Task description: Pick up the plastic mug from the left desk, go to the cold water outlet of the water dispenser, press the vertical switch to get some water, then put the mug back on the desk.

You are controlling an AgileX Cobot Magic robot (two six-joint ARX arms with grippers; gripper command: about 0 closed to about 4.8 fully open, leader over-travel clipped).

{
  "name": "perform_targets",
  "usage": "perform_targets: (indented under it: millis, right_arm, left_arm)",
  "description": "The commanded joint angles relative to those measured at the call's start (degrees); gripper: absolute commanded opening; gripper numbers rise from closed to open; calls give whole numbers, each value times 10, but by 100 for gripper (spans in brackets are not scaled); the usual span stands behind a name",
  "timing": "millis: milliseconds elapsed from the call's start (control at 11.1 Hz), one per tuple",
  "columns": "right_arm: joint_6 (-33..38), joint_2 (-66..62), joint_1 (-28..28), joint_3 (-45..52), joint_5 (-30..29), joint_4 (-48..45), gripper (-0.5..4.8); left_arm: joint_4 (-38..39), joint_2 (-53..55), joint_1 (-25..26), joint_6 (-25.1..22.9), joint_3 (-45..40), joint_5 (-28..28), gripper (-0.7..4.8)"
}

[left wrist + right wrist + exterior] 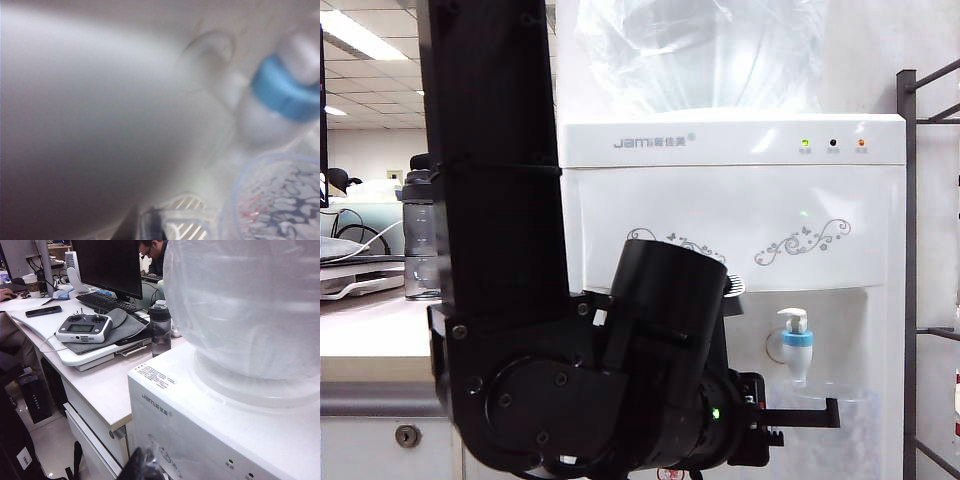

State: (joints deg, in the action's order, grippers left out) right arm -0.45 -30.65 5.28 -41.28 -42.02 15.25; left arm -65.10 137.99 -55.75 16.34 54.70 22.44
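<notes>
Plastic mug (840,425) hangs directly below the blue-collared cold water outlet (796,345) of the water dispenser (740,250), clamped at its handle by the left end effector (810,415). Right end effector: out of view.
</notes>
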Motion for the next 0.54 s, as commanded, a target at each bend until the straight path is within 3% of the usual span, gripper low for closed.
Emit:
perform_targets:
  millis: [90, 539]
  right_arm:
    - [0, 2, 0, -2, -1, -10, -6]
    - [0, 2, 0, -2, 1, -20, -6]
  left_arm:
    - [-12, -1, 1, 2, 2, 9, -6]
    - [-46, -1, -2, 2, 2, 7, -6]
